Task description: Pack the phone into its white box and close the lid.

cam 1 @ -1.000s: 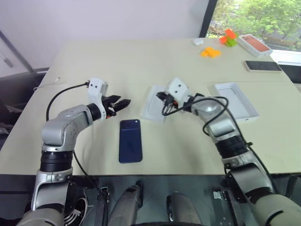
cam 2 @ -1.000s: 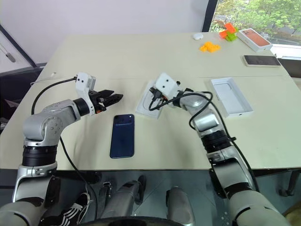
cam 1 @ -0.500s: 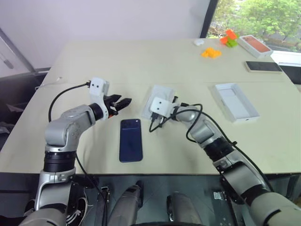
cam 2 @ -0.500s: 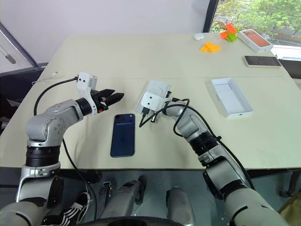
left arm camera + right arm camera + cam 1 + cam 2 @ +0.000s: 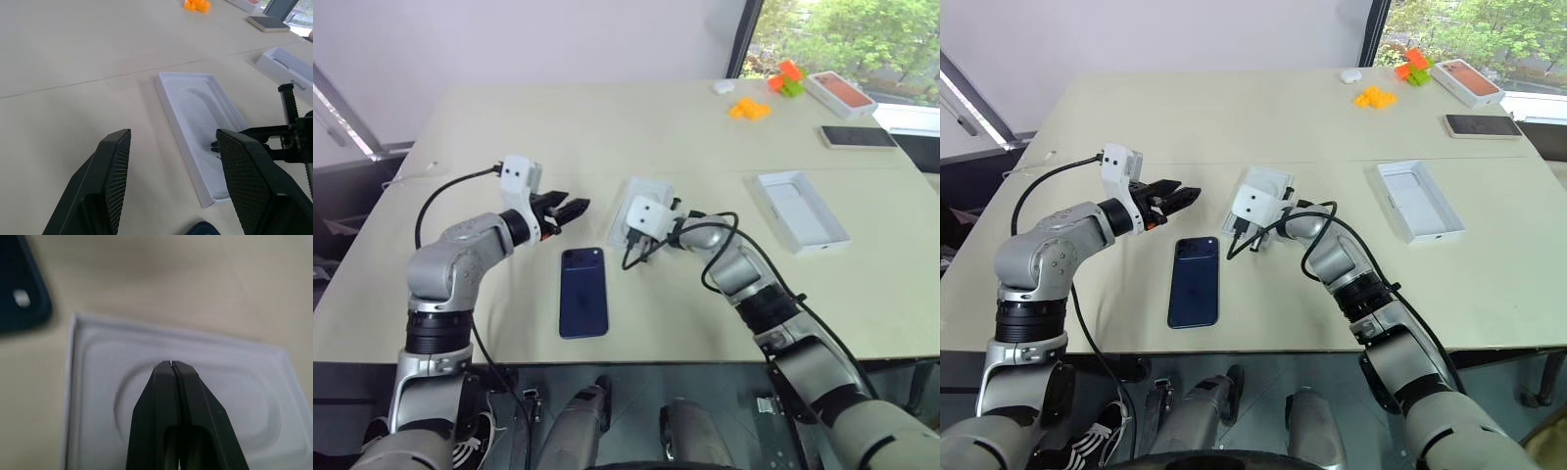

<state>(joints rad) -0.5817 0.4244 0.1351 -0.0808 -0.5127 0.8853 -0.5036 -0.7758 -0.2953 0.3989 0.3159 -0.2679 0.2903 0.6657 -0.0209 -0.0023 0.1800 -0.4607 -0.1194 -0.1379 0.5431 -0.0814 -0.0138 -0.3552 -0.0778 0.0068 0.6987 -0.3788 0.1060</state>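
The phone (image 5: 583, 292) lay flat on the surface (image 5: 607, 137), back up, near the front edge and well left of centre. Its long axis ran from the near edge toward the far one, tilted only slightly, with the camera cluster at the far end.

Just right of the phone's far end sat the white box (image 5: 646, 204), a shallow tray with an oval recess in its floor; its long axis also ran near to far, leaning a little to the right at the far end. The right hand (image 5: 170, 365) hung over the near part of this tray, pointing forward and to the left, its two black fingers pressed together with nothing between them.

The left hand (image 5: 570, 208) hovered above the surface to the left of the tray and beyond the phone's far end, pointing toward the tray. Its fingers (image 5: 115, 161) stood apart and empty.

The lid (image 5: 801, 210) rested open side up well to the right, apart from the tray, its long axis likewise near to far. Farther back on the right lay a black phone (image 5: 860, 136), an orange-topped box (image 5: 842, 92) and some orange blocks (image 5: 750, 109).
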